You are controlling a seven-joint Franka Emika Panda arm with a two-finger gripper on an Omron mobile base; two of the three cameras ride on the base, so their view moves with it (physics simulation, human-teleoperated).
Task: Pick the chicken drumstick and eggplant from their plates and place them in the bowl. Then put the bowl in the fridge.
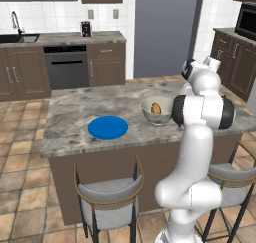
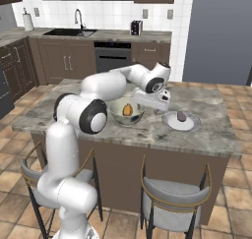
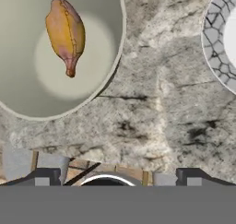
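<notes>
Claw [image 3: 118,174] spread, tips barely visible; drumstick [image 3: 66,33] in bowl [image 3: 106,57]; patterned plate [image 3: 216,43] cropped.

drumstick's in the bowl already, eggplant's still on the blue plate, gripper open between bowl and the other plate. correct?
Not quite. The blue plate is bare. The eggplant sits on the grey patterned plate to the right of the bowl, as the right base view shows. The rest stands: the chicken drumstick lies in the bowl and the gripper is open over the counter between bowl and plate.

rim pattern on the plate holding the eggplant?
Grey-and-white mosaic, like cracked stone, around the plate rim; clearest in the hand view.
</notes>
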